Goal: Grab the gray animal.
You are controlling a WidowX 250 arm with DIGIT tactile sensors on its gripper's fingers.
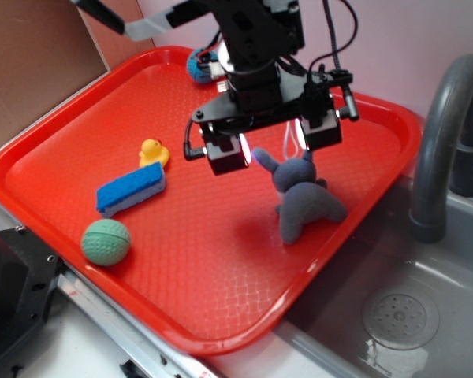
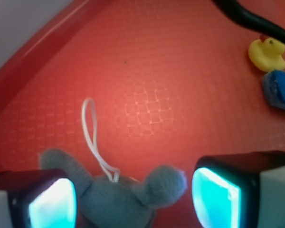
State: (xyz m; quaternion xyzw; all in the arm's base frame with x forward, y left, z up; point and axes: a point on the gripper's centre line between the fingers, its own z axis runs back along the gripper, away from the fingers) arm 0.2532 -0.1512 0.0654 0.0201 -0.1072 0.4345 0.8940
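The gray animal (image 1: 306, 200) is a dark gray plush bunny with two long ears and a white string loop (image 2: 91, 135). It lies on the right part of the red tray (image 1: 221, 260). In the wrist view its head and ears (image 2: 118, 197) sit between my two fingers. My gripper (image 1: 272, 147) hovers just above the bunny's head, jaws open wide on either side of the ears. The lit pads (image 2: 216, 197) do not touch the plush. The bunny's body is out of the wrist view.
A small yellow duck (image 1: 152, 151) and a blue sponge (image 1: 131, 190) lie mid-tray, a green ball (image 1: 106, 241) near the front left, a blue ball (image 1: 197, 65) at the back. A gray sink (image 1: 410, 315) and faucet (image 1: 445, 134) stand to the right.
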